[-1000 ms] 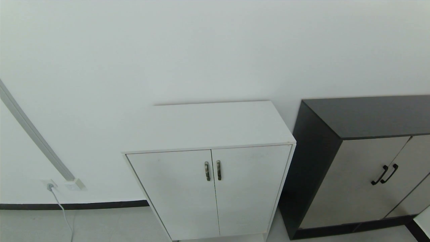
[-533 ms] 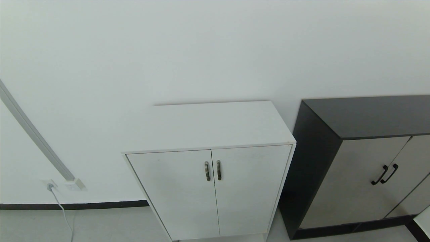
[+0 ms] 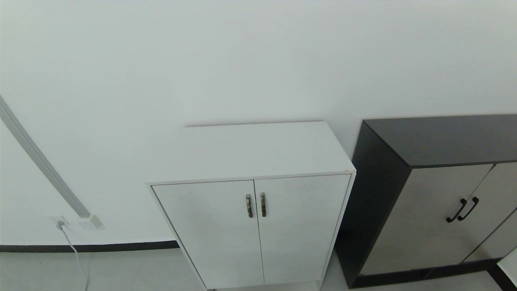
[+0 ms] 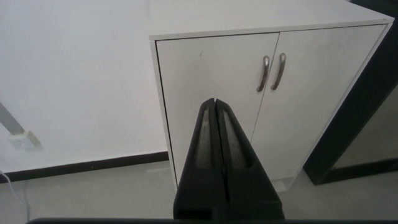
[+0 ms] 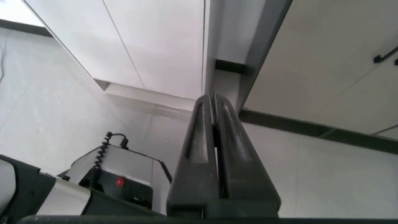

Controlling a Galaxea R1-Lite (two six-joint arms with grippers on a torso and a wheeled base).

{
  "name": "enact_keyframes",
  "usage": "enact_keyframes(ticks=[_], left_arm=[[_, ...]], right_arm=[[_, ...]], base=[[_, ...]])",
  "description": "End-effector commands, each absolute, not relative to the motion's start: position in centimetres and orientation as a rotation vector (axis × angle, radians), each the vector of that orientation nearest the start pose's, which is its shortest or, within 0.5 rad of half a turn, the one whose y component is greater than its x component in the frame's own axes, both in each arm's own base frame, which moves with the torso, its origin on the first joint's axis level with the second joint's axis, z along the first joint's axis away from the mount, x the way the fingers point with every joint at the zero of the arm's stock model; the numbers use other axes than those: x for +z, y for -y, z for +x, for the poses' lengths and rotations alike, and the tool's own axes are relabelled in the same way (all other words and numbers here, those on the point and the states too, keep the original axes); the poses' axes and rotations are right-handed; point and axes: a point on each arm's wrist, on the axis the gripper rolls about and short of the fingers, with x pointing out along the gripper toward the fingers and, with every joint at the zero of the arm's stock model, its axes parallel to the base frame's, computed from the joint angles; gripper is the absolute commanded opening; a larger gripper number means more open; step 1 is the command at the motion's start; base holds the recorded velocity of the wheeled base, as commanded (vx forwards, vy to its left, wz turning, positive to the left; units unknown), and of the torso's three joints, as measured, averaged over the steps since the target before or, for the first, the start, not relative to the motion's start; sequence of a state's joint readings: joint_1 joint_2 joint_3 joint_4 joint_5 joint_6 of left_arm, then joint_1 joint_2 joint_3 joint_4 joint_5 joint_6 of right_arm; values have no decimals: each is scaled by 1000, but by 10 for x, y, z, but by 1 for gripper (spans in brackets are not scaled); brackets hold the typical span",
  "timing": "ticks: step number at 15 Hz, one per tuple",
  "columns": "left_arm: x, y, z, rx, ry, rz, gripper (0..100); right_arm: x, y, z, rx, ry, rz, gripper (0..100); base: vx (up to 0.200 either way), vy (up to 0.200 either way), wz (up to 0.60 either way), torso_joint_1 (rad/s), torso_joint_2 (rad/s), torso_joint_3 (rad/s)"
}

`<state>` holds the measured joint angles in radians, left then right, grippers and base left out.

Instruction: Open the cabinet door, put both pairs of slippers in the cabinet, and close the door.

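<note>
Nothing moved; left gripper (image 4: 214, 102), right gripper (image 5: 214, 97) closed, empty.

The cabinet (image 3: 250, 153) stands on the floor (image 3: 121, 270) against the wall (image 3: 258, 60), its two doors (image 3: 210, 230) meeting mid-front with their handles (image 3: 249, 205) side by side, a second cabinet (image 3: 379, 194) just beside it on the right and a wall socket (image 3: 59, 222) low to its left.
</note>
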<state>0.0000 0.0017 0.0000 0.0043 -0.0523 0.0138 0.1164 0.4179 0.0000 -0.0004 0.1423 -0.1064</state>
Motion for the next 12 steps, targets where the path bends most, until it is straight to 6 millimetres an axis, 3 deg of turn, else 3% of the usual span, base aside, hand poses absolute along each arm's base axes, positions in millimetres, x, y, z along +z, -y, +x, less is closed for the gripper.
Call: enact_keyframes(ticks=[1,6,12], left_arm=[[75,1,-23,-52,-6,14,0],[75,1,-23,-52,-7,14,0],[75,1,-23,-52,-7,14,0]], right_arm=[[79,-3,4,250,-350,-70,0],[78,-2,-11,211,-152,-59,0],[77,-1,-16,173,-92,-50,0]], base=[[0,0,0,0,0,0],[0,0,0,0,0,0],[0,0,0,0,0,0]])
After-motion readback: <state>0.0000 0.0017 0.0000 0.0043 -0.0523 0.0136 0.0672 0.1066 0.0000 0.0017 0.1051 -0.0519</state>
